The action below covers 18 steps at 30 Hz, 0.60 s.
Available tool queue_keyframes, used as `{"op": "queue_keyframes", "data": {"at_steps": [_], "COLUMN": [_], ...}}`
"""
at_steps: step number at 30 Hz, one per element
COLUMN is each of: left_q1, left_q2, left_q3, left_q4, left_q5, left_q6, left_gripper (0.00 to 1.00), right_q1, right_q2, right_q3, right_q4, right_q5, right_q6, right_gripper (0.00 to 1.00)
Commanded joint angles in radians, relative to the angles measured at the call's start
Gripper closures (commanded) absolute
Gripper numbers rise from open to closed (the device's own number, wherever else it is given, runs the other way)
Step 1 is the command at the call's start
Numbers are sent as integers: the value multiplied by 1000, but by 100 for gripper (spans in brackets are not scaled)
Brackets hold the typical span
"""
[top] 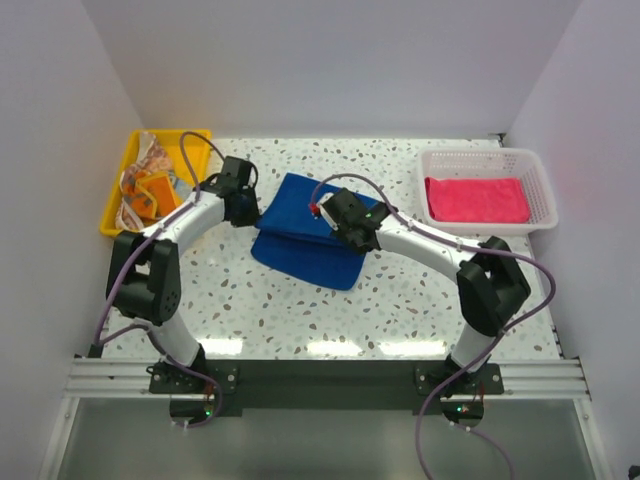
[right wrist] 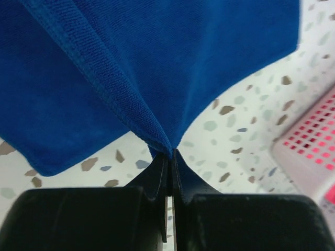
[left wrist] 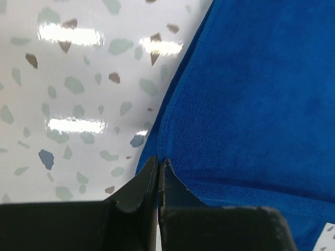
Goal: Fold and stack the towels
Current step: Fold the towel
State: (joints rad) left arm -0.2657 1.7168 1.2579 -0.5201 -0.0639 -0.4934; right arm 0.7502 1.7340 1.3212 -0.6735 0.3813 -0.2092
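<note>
The royal blue towel [top: 300,240] lies partly folded on the table's middle. My left gripper [top: 255,212] is shut on its left edge; in the left wrist view the jaws [left wrist: 158,163] meet at the hem of the blue towel [left wrist: 251,94]. My right gripper [top: 332,216] is shut on a corner and lifts it; in the right wrist view the blue towel [right wrist: 131,63] hangs gathered from the shut tips [right wrist: 171,153]. The pink towel [top: 477,199] lies in the white basket. The orange towels [top: 148,188] lie bunched in the yellow tray.
The white mesh basket [top: 540,180] stands at the back right and also shows in the right wrist view [right wrist: 314,141]. The yellow tray [top: 112,210] stands at the back left. White walls close in the table on three sides.
</note>
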Motion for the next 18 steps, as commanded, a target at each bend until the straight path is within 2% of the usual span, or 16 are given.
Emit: {"op": "queue_keyframes", "data": {"at_steps": [1, 7, 18], "left_q1": [11, 11, 11], "left_q2": [-45, -26, -86], "left_q3": [-58, -88, 32], "left_q4": [25, 17, -81], "left_q5": [-42, -51, -57], "left_q6": [23, 21, 21], "left_gripper": [100, 100, 100], "right_q1": [5, 6, 14], "right_q2": [15, 38, -34], "right_q3": [-42, -70, 9], "right_q4": [-21, 15, -70], "right_q5": [-111, -166, -110], "right_q6": [83, 103, 99], "right_gripper": [100, 100, 100]}}
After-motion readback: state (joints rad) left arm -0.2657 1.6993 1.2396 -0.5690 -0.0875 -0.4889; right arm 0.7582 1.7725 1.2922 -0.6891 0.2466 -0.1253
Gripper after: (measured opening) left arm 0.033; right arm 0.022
